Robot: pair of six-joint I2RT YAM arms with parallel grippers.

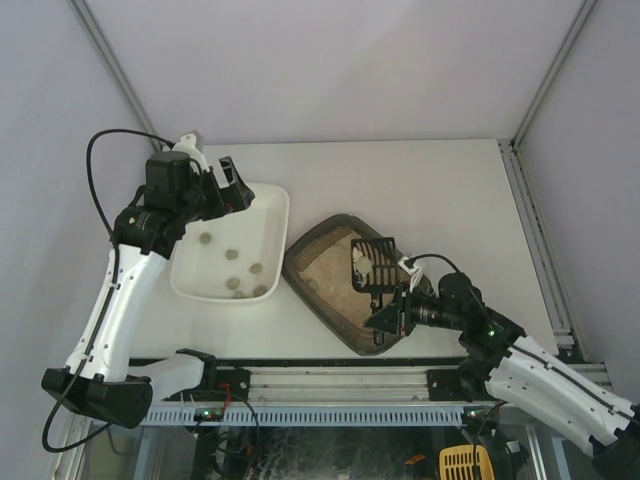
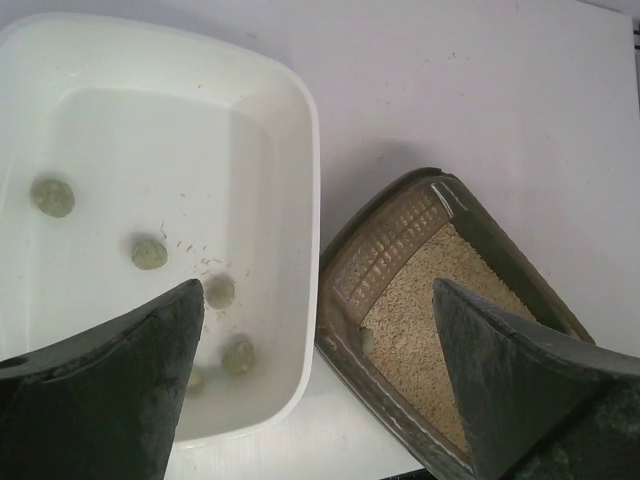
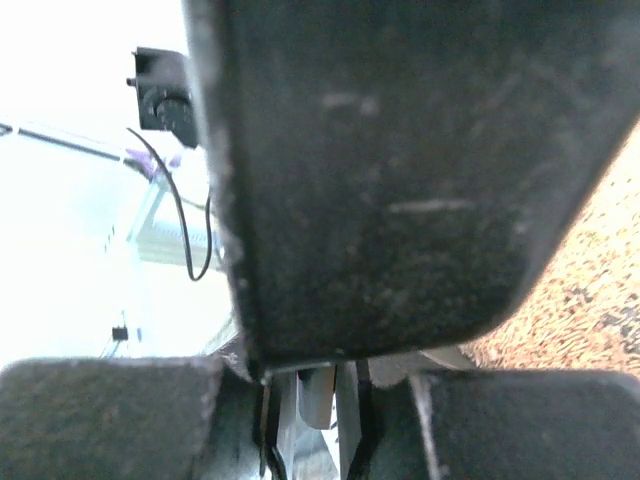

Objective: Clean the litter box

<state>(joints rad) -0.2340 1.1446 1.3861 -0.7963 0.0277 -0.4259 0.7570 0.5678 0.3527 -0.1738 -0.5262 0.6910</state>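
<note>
We see our left jaws wide over a tray [image 2: 270, 130] of greenish lumps [image 2: 149, 253], just beside the sand-filled litter box [image 2: 400, 225].

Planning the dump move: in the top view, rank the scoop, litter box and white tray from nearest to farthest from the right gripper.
1. Scoop: in the right gripper's grip.
2. Litter box: directly beneath it.
3. White tray: off to the left.

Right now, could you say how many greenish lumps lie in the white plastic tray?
6 lumps: one leftmost, one central, three by the white plastic tray's near-right corner; one more is hidden behind the left finger in the left wrist view.
</note>
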